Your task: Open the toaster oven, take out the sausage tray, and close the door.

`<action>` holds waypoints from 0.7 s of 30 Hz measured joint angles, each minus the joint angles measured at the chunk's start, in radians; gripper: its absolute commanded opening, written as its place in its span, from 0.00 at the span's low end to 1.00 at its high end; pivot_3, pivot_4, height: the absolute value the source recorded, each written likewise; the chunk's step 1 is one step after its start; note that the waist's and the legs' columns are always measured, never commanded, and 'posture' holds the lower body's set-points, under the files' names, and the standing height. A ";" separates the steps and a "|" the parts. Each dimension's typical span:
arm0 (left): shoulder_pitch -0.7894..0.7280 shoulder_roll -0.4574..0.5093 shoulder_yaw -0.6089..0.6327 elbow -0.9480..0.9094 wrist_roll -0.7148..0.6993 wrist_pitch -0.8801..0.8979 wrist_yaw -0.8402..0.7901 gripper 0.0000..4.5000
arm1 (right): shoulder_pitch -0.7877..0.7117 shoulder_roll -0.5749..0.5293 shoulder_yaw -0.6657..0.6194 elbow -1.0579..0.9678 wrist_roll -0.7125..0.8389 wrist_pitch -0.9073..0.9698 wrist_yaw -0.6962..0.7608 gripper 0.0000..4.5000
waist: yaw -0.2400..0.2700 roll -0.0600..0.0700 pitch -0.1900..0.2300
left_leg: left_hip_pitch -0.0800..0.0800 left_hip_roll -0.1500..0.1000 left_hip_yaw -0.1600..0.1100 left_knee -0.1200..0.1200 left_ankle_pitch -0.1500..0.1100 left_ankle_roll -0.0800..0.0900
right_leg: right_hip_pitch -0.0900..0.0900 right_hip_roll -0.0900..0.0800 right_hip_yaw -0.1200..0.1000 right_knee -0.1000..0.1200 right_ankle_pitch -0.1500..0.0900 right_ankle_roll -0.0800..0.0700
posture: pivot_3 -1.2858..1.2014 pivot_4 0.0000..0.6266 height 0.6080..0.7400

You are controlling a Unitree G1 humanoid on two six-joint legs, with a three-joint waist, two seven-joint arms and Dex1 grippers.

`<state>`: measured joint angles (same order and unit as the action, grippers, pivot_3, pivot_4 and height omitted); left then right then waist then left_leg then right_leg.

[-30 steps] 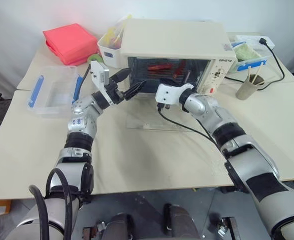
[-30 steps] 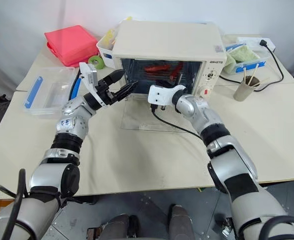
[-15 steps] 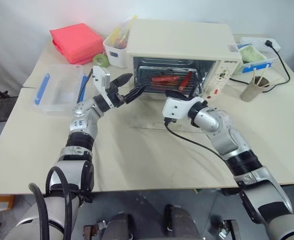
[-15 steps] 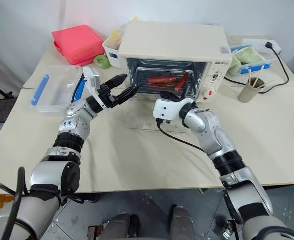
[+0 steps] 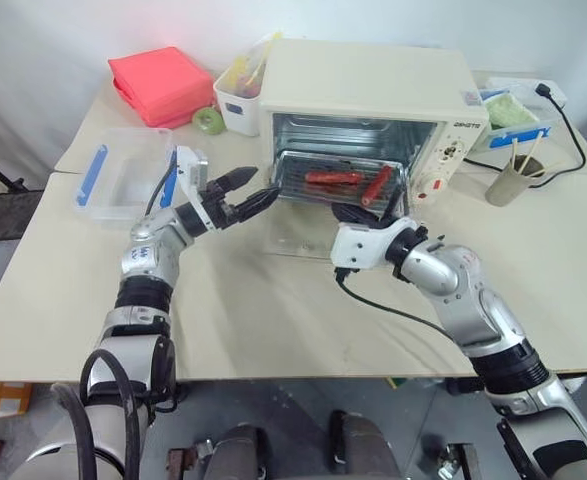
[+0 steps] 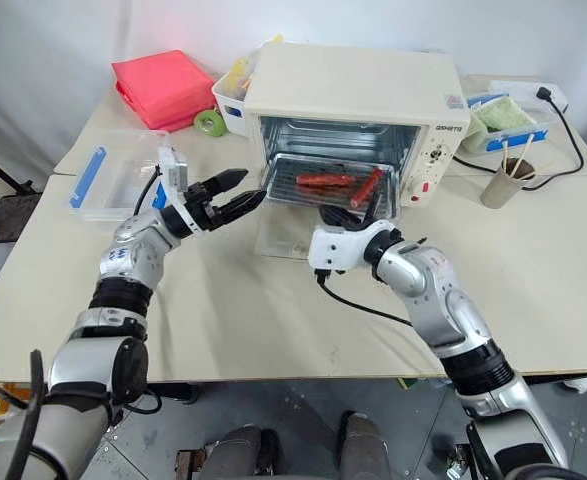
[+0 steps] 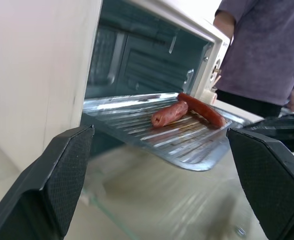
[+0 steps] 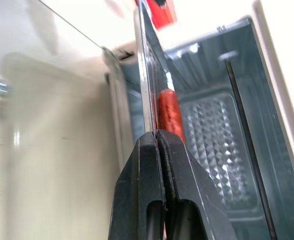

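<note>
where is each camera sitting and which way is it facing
Left eye and right eye views: on the head, looking forward and down at the toaster oven; both arms show, with the left gripper open.
Left wrist view: on the left wrist, looking between its black fingers at the sausage tray; a person stands behind.
Right wrist view: on the right wrist, looking along the right gripper, shut on the tray's edge.
Shared: all views show the tray sticking out of the oven.

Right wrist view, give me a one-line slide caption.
Right pincer shut on the rim of the sausage tray, at the mouth of the open toaster oven.
</note>
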<state>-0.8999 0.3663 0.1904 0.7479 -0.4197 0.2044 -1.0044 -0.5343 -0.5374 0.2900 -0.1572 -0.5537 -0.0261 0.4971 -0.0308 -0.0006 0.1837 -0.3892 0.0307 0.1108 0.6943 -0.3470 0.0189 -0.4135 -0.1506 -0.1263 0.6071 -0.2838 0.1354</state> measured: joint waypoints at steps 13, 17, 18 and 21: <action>0.163 0.117 0.021 -0.309 -0.114 0.496 0.046 1.00 | 0.090 -0.003 0.012 -0.053 -0.029 -0.028 0.015 0.00 | 0.006 0.000 0.000 | 0.000 0.000 -0.002 0.004 0.000 0.000 | 0.002 0.000 0.002 0.001 0.000 0.000 | 0.52 0.24 1.00; 0.169 0.117 0.019 -0.346 -0.123 0.538 0.063 1.00 | 0.104 -0.029 0.013 -0.049 -0.037 -0.088 0.000 0.00 | 0.004 -0.001 0.000 | 0.000 0.000 -0.002 0.004 0.000 0.000 | 0.002 0.000 0.002 0.001 0.000 0.000 | 0.52 0.24 1.00; 0.173 0.117 0.019 -0.353 -0.126 0.563 0.072 1.00 | 0.119 -0.032 0.013 -0.045 -0.044 -0.113 -0.016 0.00 | 0.003 -0.001 0.000 | 0.001 0.000 -0.002 0.004 0.000 0.000 | 0.002 0.000 0.002 0.002 0.000 0.000 | 0.52 0.24 1.00; 0.179 0.116 0.021 -0.357 -0.143 0.627 0.095 1.00 | 0.134 -0.038 0.013 -0.034 -0.061 -0.157 -0.045 0.00 | 0.003 -0.001 0.000 | 0.001 0.000 -0.001 0.004 0.000 0.000 | 0.002 0.000 0.003 0.002 0.000 0.000 | 0.52 0.24 1.00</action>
<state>-0.7211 0.4823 0.2118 0.3907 -0.5623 0.8315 -0.9096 -0.4008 -0.5751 0.3033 -0.1908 -0.6148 -0.1833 0.4517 -0.0279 -0.0012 0.1834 -0.3887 0.0308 0.1095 0.6981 -0.3471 0.0186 -0.4116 -0.1506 -0.1236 0.6091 -0.2840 0.1349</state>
